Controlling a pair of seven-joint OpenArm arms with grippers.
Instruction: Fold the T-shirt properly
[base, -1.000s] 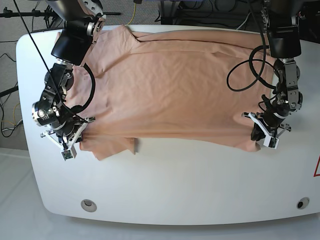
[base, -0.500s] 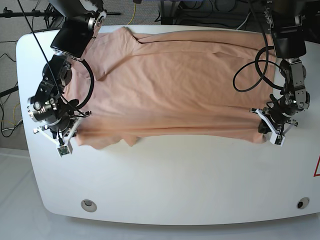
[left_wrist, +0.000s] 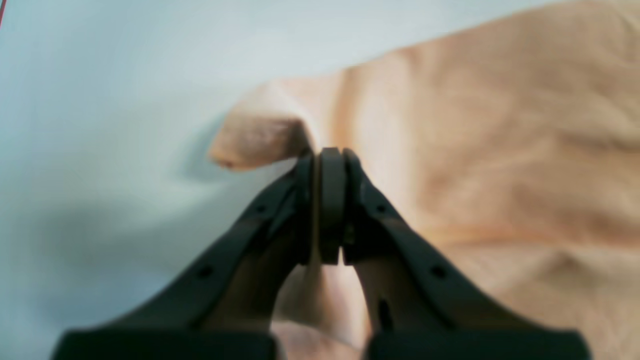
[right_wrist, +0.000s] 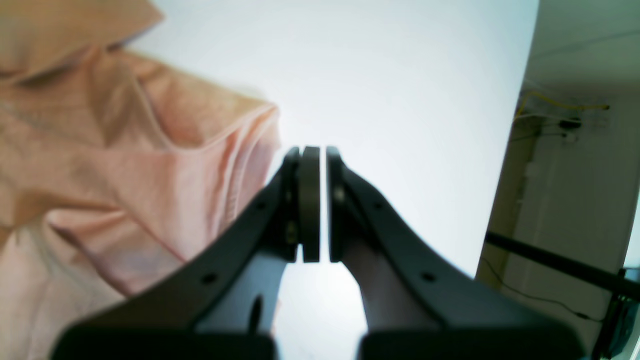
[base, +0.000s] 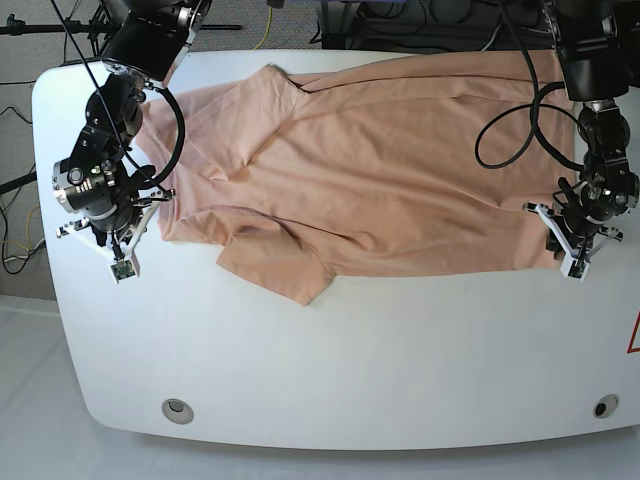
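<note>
i see left gripper (left_wrist: 327, 155) pinched tight on t-shirt (base: 380, 170) hem corner. right gripper (right_wrist: 314, 152) closed w/ nothing in it, cloth just beside. shirt lies spread on table (base: 400, 360); vs earlier it slid back, near sleeve flipped out.

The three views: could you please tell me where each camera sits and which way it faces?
Base: overhead, looking down on the white table, the T-shirt and both arms.
Left wrist: behind the left gripper, facing the T-shirt's corner; jaws shut on cloth.
Right wrist: behind the right gripper, facing bare table; jaws shut, cloth beside them.
Shared: all three show the T-shirt and table.
</note>
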